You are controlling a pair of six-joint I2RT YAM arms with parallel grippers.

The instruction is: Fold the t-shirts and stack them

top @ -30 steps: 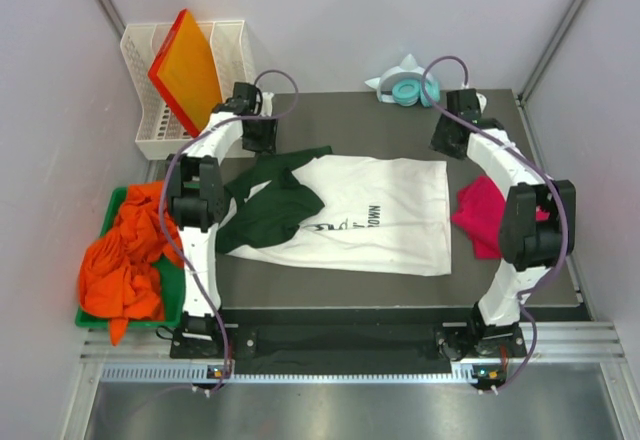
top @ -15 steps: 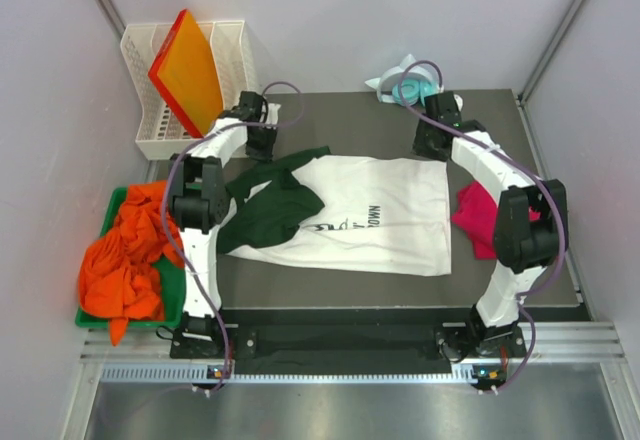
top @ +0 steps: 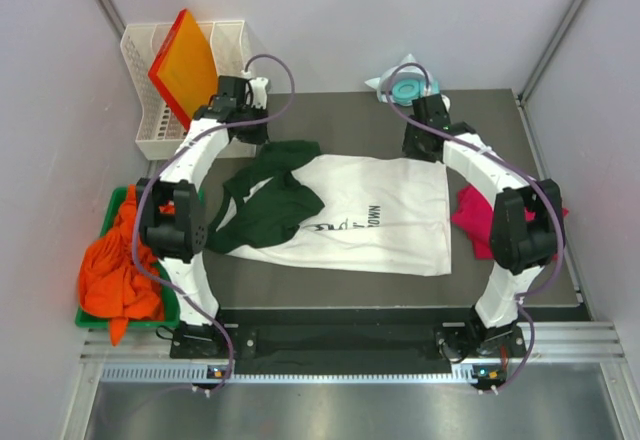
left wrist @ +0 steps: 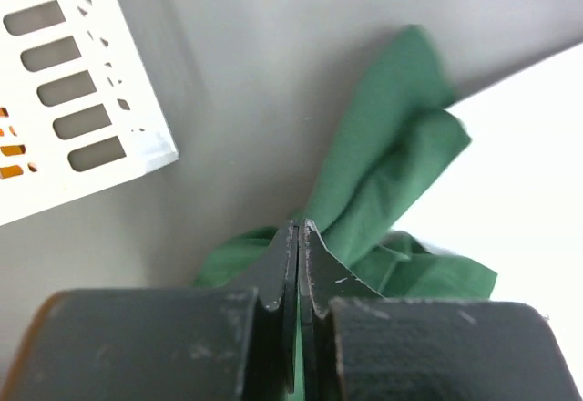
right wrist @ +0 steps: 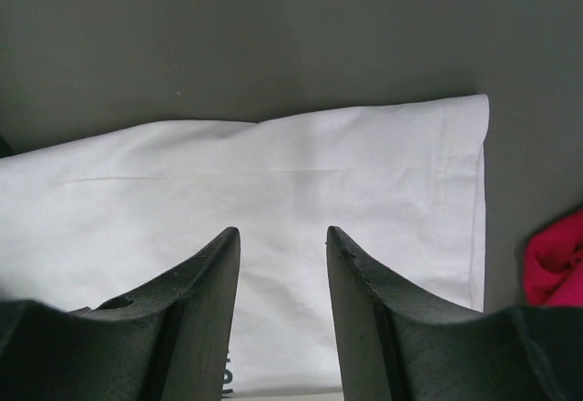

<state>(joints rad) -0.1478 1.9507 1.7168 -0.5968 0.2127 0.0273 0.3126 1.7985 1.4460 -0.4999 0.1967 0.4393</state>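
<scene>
A white t-shirt with dark print is spread flat in the middle of the dark grey counter. Its dark green sleeves are bunched at its left end.

The left gripper is raised at the far green sleeve. Its fingers are pressed together, with green cloth bunched at the tips, so the fabric appears to be pinched between them.

The right gripper is poised above the far right corner of the white shirt. Its fingers are spread apart and nothing is held between them.

A green plastic bin is set beside the counter's left side, and a heap of orange garments is piled in it and spills over its rim. A white slotted plastic rack stands at the far left, and a flat orange board is propped tilted in it. A crumpled magenta garment is left on the counter just right of the white shirt.
</scene>
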